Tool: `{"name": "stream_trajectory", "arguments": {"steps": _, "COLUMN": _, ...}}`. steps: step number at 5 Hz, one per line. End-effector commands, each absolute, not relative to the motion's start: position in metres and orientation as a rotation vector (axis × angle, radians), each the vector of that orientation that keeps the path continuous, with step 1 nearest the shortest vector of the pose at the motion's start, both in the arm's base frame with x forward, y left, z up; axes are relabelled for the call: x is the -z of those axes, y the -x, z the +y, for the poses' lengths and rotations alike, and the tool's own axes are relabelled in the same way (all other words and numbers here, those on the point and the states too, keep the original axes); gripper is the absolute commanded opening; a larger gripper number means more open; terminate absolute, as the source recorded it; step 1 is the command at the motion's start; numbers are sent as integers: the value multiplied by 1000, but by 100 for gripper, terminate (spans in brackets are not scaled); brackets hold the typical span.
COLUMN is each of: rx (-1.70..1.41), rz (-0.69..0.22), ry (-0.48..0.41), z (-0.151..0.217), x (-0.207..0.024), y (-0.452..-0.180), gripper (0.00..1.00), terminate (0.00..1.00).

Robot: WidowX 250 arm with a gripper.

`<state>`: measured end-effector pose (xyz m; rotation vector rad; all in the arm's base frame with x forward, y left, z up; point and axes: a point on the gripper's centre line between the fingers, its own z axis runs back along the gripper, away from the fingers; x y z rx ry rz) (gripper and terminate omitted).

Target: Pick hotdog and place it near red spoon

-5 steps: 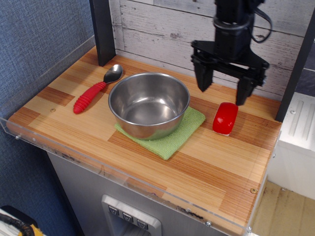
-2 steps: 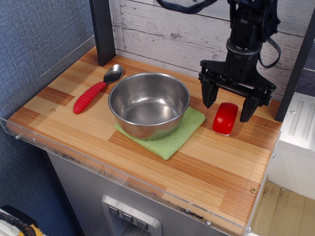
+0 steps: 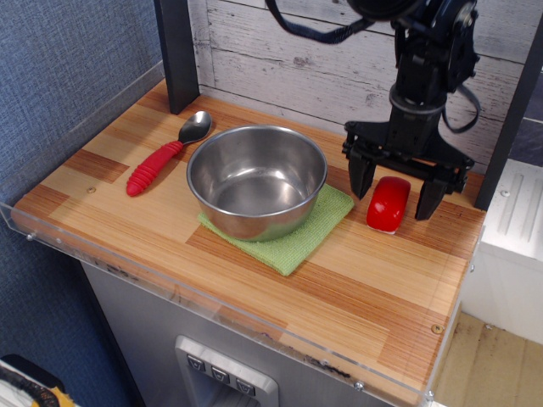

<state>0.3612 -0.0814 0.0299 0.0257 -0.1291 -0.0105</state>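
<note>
- The wooden tabletop (image 3: 356,288), striped in light and darker planks, filled most of the view; a clear acrylic lip ran along its front and left edges, a whitewashed plank wall (image 3: 280,51) stood behind it, and blue textured wallpaper covered the left side.
- One dark post (image 3: 176,51) rose from the back-left of the table.
- One black robot arm (image 3: 428,59) came down at the back right, ending in the gripper (image 3: 393,193).
- The jaws were spread wide, one finger on each side of the hotdog, and neither appeared to touch it.
- One steel bowl (image 3: 257,180) sat upright near the middle of the table, resting on one green cloth (image 3: 297,242).
- One red spoon (image 3: 168,153) lay left of the bowl, its ribbed handle pointing toward the front-left and its silver bowl toward the back wall.
- One hotdog (image 3: 389,203) lay flat on the table at the right, between the gripper fingers and just beside the cloth's right corner; its long axis ran roughly front to back, tilted slightly rightward at the far end, well apart from the spoon.
</note>
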Motion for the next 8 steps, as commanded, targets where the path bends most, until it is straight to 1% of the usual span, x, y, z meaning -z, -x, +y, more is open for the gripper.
{"name": "stream_trajectory", "arguments": {"steps": 1, "rx": -5, "rz": -142, "ry": -15, "z": -77, "x": -22, "y": -360, "gripper": 0, "terminate": 0}}
{"name": "stream_trajectory", "arguments": {"steps": 2, "rx": 7, "rz": -160, "ry": -9, "z": -76, "x": -28, "y": -358, "gripper": 0, "terminate": 0}}
{"name": "stream_trajectory", "arguments": {"steps": 3, "rx": 32, "rz": -209, "ry": -5, "z": -78, "x": -37, "y": -358, "gripper": 0, "terminate": 0}}
{"name": "stream_trajectory", "arguments": {"steps": 4, "rx": 75, "rz": -259, "ry": 20, "z": -85, "x": -57, "y": -361, "gripper": 0, "terminate": 0}}
{"name": "stream_trajectory", "arguments": {"steps": 5, "rx": 101, "rz": -369, "ry": 43, "z": -77, "x": -102, "y": -357, "gripper": 0, "terminate": 0}}
{"name": "stream_trajectory", "arguments": {"steps": 6, "rx": 101, "rz": -416, "ry": 59, "z": -44, "x": -138, "y": -352, "gripper": 0, "terminate": 0}}
{"name": "stream_trajectory", "arguments": {"steps": 7, "rx": 96, "rz": -418, "ry": 22, "z": 4, "x": -152, "y": -349, "gripper": 0, "terminate": 0}}
{"name": "stream_trajectory", "arguments": {"steps": 8, "rx": 92, "rz": -372, "ry": -41, "z": 52, "x": -149, "y": -356, "gripper": 0, "terminate": 0}}
